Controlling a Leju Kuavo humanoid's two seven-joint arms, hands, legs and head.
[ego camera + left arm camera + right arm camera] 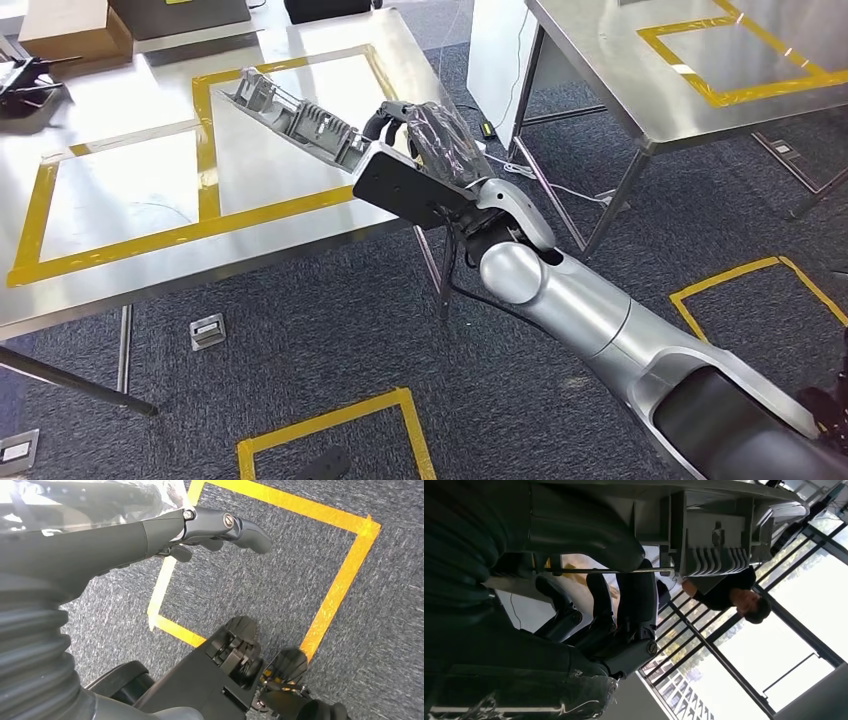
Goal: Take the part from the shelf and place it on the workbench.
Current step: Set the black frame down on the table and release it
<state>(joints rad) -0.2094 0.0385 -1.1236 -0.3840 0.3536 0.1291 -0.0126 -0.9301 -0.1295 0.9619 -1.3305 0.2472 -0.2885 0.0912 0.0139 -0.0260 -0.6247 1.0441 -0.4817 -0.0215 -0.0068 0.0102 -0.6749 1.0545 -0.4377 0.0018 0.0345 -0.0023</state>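
Grey carpet floor with yellow tape squares at six o'clock; steel tables at ten and one; tall bright windows behind.

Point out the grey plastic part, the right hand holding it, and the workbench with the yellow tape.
grey ribbed plastic part point(295, 115), head view, mid-length on its ribbed body.
right hand point(425, 135), head view, back of the hand.
workbench point(130, 190), head view, bare steel inside the tape.

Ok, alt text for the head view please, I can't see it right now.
The right robot hand holds a long grey ribbed plastic part tilted over the steel workbench, above a yellow-taped rectangle. A second steel table stands to the right.
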